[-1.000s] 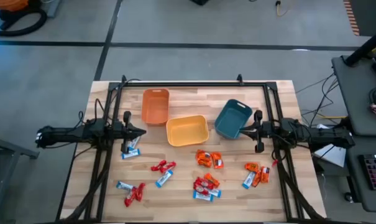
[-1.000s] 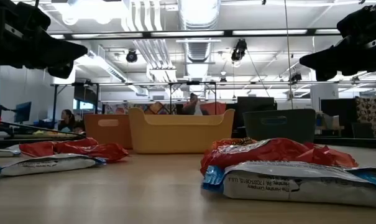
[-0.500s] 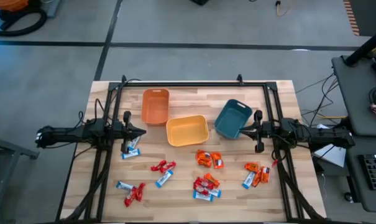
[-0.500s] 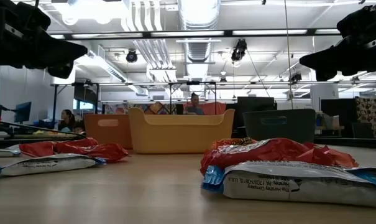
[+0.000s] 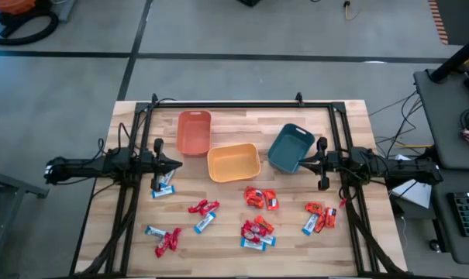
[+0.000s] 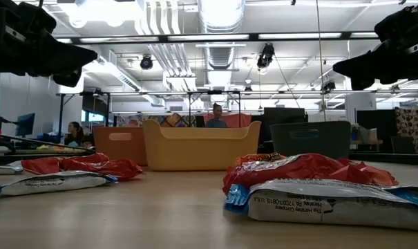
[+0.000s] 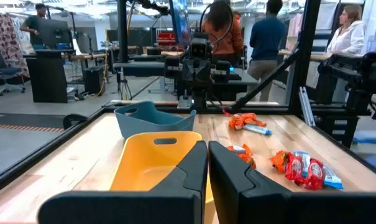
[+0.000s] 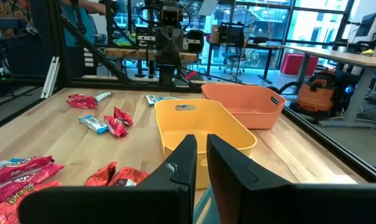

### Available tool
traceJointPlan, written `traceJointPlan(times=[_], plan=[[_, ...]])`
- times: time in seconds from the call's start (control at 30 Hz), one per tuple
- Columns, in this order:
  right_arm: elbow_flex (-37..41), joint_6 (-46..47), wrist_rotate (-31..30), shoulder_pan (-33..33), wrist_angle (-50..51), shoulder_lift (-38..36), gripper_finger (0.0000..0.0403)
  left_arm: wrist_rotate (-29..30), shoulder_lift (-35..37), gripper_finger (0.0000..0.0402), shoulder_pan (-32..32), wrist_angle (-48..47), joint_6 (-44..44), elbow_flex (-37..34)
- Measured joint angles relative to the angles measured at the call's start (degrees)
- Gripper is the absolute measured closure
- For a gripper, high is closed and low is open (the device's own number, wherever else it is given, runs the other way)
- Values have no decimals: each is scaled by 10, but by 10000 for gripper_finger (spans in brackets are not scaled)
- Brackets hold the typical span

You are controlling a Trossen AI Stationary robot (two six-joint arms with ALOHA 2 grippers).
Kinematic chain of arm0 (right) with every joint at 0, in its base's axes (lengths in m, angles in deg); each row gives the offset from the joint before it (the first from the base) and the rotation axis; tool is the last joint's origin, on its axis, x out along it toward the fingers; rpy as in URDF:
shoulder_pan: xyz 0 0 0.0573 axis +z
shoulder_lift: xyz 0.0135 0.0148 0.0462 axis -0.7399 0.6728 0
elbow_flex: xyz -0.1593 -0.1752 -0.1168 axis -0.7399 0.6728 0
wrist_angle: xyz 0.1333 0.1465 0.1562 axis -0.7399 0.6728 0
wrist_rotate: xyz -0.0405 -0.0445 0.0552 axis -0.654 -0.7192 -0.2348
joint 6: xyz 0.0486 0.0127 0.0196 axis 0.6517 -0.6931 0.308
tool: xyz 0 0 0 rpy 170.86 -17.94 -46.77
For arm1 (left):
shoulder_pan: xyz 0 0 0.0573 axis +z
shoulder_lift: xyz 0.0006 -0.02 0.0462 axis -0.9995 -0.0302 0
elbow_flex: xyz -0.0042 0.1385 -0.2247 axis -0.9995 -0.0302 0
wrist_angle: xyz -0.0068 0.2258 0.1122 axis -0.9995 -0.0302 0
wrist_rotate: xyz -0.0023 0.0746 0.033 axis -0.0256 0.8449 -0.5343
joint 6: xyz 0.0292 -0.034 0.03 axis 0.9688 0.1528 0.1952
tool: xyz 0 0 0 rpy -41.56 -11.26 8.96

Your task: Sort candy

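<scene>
1. Overhead, the left gripper (image 5: 175,163) hung at the table's (image 5: 234,112) left side, fingers pressed together and holding nothing, just above a blue-and-white bar (image 5: 163,191).
2. Near the table's front left lay more candy: a blue-and-white bar beside a red wrapper (image 5: 167,242), and farther in, red wrappers (image 5: 203,207) next to another bar.
3. The orange bin (image 5: 194,132) stood toward the back on the left, with the yellow bin (image 5: 233,163) just in front of it and to its right, near the table's middle.
4. In front of the yellow bin sat a cluster of orange packets (image 5: 261,198), and nearer the front edge a mixed heap of red, orange and blue pieces (image 5: 256,232).
5. The teal bin (image 5: 290,147) stood tilted to the right of the yellow one.
6. The right gripper (image 5: 304,163) pointed inward just beside the teal bin, its fingers (image 8: 231,163) nearly together with a thin gap, pinching nothing.
7. Orange packets and a bar (image 5: 319,216) lay in front of the right arm.
8. In the low view, a person (image 6: 216,116) showed behind the bins.
</scene>
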Motion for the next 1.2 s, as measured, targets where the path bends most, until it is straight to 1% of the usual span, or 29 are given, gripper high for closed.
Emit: traceJointPlan(times=[0.03, 0.1, 0.13, 0.27, 0.37, 0.47, 0.63, 0.7, 0.73, 0.83, 0.87, 0.97, 1.03, 1.1, 1.13, 1.2], plan=[[0, 0, 0, 0, 0, 0, 369, 0, -3, 402, 0, 47, -16, -5], [0, -1, 0, 0, 0, 0, 369, 0, -10, 402, 0, 145, -95, -8], [0, -20, -2, 0, 0, 0, 369, 1, -10, 402, 0, 183, -118, -8], [0, -238, -10, 0, -5, -1, 369, 11, -11, 402, 1, 287, -131, -8], [0, -367, -13, 0, -12, -1, 369, 11, -9, 402, 1, 313, -111, -8], [0, -433, -18, 0, -24, -2, 369, 11, -9, 402, 1, 313, -113, -9], [0, -445, -19, 0, -22, -1, 369, 11, -11, 402, 1, 312, -134, -9], [0, -439, -18, 0, -24, -1, 369, 32, -14, 402, 1, 309, -146, -9], [0, -408, -11, 0, -26, -1, 369, 50, -16, 402, 1, 305, -151, -9], [0, -195, 41, 0, -28, -1, 369, 96, -25, 402, 1, 273, -151, -9], [0, -129, 47, 0, -40, -1, 369, 115, -29, 402, 1, 257, -151, -10], [0, -24, 22, 0, -92, -1, 369, 163, -44, 402, 1, 214, -151, -10], [0, 73, -20, 0, -122, 2, 369, 174, -55, 402, 1, 190, -151, -10], [0, 170, -61, 0, -129, 5, 369, 176, -68, 402, 1, 175, -154, -10], [0, 221, -69, 0, -123, 9, 369, 177, -74, 402, 1, 170, -155, -10], [0, 313, -66, 0, -108, 23, 369, 176, -88, 402, 1, 165, -155, -10]])
